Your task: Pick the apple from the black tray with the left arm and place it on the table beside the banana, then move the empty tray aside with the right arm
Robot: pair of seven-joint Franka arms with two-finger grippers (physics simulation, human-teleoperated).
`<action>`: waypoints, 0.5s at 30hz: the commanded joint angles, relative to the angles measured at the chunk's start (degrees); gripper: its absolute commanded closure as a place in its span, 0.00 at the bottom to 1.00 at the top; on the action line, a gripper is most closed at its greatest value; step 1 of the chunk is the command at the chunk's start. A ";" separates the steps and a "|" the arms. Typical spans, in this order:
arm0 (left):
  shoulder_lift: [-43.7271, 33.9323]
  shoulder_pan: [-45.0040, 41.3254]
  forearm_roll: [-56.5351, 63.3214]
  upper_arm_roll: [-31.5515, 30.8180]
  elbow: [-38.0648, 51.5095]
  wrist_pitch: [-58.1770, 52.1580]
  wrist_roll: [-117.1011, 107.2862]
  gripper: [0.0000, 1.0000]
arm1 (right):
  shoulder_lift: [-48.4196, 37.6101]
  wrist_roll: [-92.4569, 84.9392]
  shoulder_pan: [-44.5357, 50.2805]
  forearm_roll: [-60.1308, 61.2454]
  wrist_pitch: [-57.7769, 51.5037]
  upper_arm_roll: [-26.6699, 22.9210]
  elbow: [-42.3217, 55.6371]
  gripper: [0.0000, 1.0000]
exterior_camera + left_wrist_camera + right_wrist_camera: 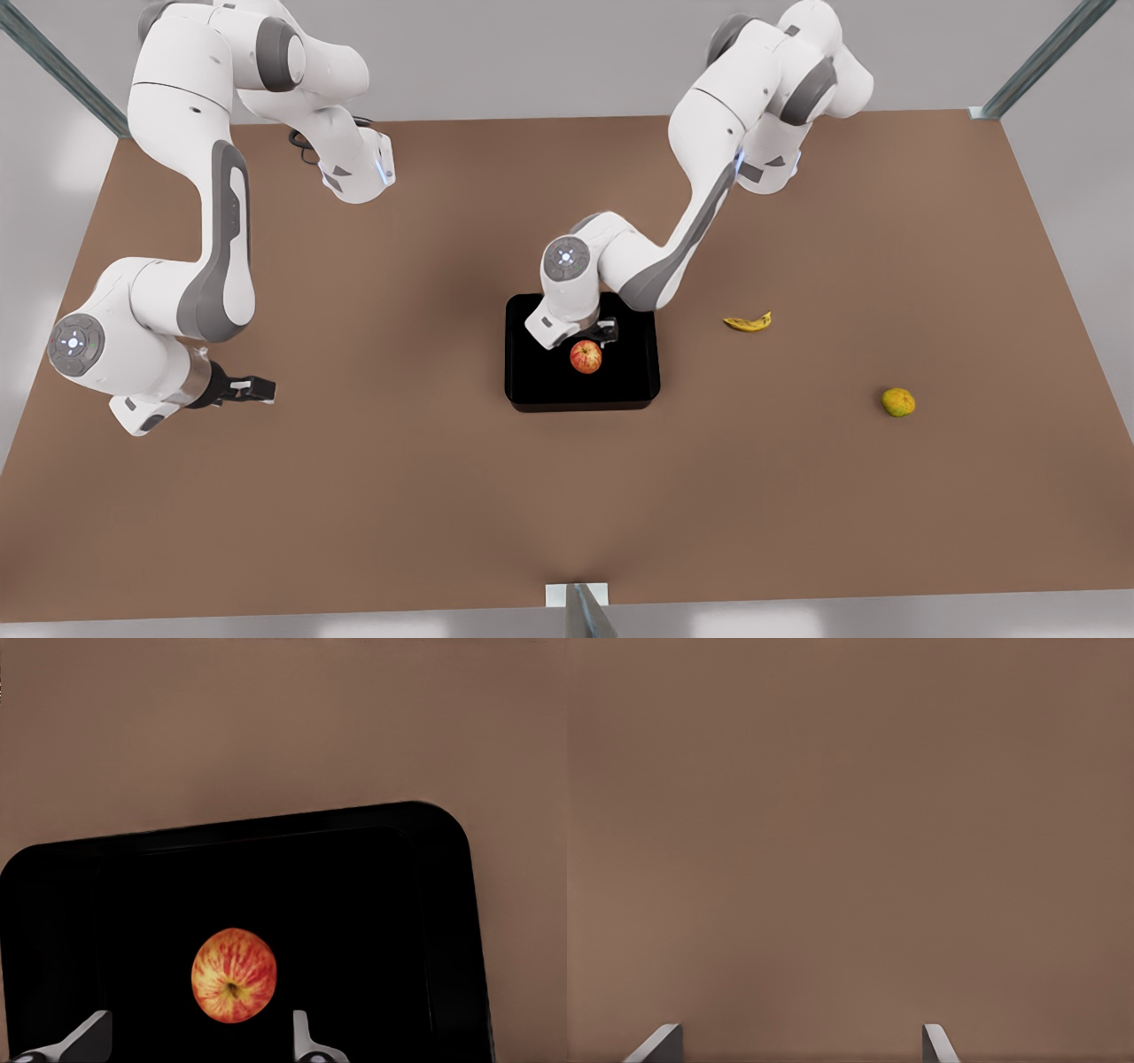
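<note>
Brown table (354, 496) carries your black tray (638, 372), the apple (586, 357) inside. Your left gripper (592, 334) hangs bent over it, jaws apart; your right gripper (252, 388) waits aside, jaws apart.

walls: plain pale grey | frame: metal struts (53, 62) at corners | light: soft, diffuse, faint bright patches along the edges

A simulated robot test cell, shown by a plain brown table (354, 496) with grey metal frame struts (1045, 58) at its corners, blank pale grey walls behind, and two white Franka arms (221, 221) mounted over a worktop with a tray and fruit.
</note>
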 commanded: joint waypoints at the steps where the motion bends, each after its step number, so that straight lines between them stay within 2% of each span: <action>1: 2.11 0.09 1.97 0.53 0.10 10.21 -35.49 0.00 | -0.07 -1.48 -0.01 -0.01 -0.16 -0.04 0.03 0.00; 3: 2.81 -0.26 5.13 0.44 -0.43 10.74 -35.49 0.00 | -0.07 -1.66 -0.01 -0.01 -0.16 -0.13 0.03 0.00; 5: 2.72 -0.17 5.22 0.44 -5.53 17.69 -35.75 0.00 | 0.02 -1.92 -0.01 -0.01 -0.16 -0.12 0.03 0.00; 13: 1.49 -1.67 7.77 0.36 -9.57 18.13 -35.66 0.00 | -0.07 -1.74 -0.01 -0.09 -0.16 -0.21 0.03 0.00; 15: -0.53 -1.84 8.38 0.36 -14.22 22.16 -35.57 0.00 | -0.07 -1.83 -0.01 -0.09 -0.16 -0.21 0.03 0.00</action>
